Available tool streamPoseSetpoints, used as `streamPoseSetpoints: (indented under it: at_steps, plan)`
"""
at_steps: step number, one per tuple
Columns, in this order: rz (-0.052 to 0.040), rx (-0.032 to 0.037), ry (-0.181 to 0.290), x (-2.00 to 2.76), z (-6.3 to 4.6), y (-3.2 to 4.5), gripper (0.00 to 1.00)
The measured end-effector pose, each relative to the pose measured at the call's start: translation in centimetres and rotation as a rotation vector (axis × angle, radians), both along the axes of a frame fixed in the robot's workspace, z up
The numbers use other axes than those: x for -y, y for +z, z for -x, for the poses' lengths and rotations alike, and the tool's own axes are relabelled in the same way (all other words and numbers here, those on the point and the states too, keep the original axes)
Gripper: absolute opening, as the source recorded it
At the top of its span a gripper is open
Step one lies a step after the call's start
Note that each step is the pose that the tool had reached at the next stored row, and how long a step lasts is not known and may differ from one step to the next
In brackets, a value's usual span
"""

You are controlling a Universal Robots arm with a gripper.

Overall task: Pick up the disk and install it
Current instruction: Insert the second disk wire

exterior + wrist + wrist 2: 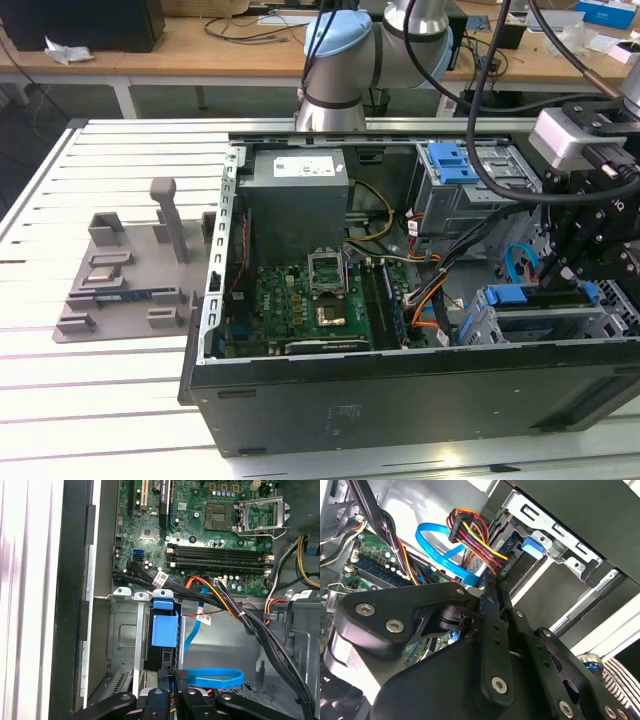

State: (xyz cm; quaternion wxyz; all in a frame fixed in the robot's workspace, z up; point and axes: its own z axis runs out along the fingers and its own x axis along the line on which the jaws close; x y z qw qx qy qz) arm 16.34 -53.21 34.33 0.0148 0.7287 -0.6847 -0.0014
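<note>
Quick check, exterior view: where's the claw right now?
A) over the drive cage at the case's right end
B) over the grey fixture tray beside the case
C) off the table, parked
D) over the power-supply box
A: in the exterior view the claw hangs above the drive cage at the exterior view's right end of the open case.

In the second wrist view, the black gripper (pixel 492 592) hangs inside the open computer case, near a looped blue data cable (pixel 436 547) and a bundle of red, yellow and black wires (pixel 472 535), beside the green motherboard (pixel 380 562) and a silver drive cage (pixel 545 535).
</note>
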Motion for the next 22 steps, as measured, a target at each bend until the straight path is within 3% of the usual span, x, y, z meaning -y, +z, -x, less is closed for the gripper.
streamPoseSetpoints:
  at_steps: [9, 11, 15, 17, 19, 22]
  plan:
    - [0.0002, 0.0, 0.0, 0.02, 0.0, -0.33, 0.16]
    - [0.0, 0.0, 0.0, 0.02, 0.0, -0.34, 0.24]
    - [0.0003, 0.0, 0.0, 0.02, 0.0, 0.78, 0.24]
    - [0.0001, 0.0, 0.0, 0.03, 0.0, 0.86, 0.22]
    - [0.0005, -0.0002, 0.0, 0.12, 0.0, 0.85, 0.11]
    - [-0.0006, -0.0042, 0.0, 0.21, 0.0, 0.39, 0.11]
